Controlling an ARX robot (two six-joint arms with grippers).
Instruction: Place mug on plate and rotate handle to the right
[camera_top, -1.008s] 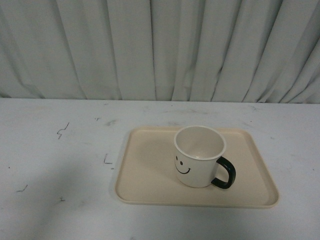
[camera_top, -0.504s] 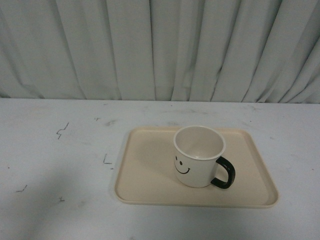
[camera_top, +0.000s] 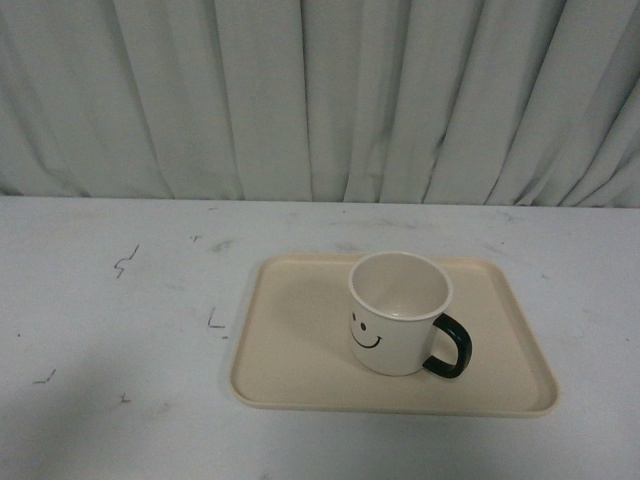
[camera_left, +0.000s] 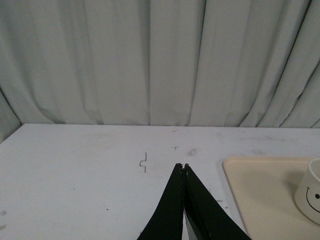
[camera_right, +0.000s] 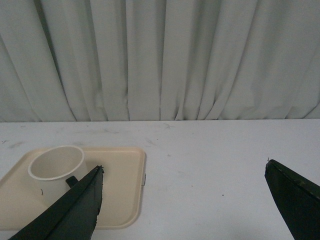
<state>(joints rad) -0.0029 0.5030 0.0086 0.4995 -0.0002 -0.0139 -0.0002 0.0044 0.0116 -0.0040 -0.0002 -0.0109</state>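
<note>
Pressed together are my left fingers (camera_left: 183, 172); my right fingers (camera_right: 85, 200) gape wide. Beyond them the mug (camera_right: 55, 165) stands on the plate (camera_right: 130, 190).

Glossy cream mug (camera_top: 396, 345) with shiny dark handle (camera_top: 465, 345), matte beige plastic plate (camera_top: 290, 350), scuffed white desk (camera_top: 100, 330), pleated cloth curtain (camera_top: 300, 100).

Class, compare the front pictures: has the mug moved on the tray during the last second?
No. The mug keeps its spot against the tray, and its handle points right as before.
</note>
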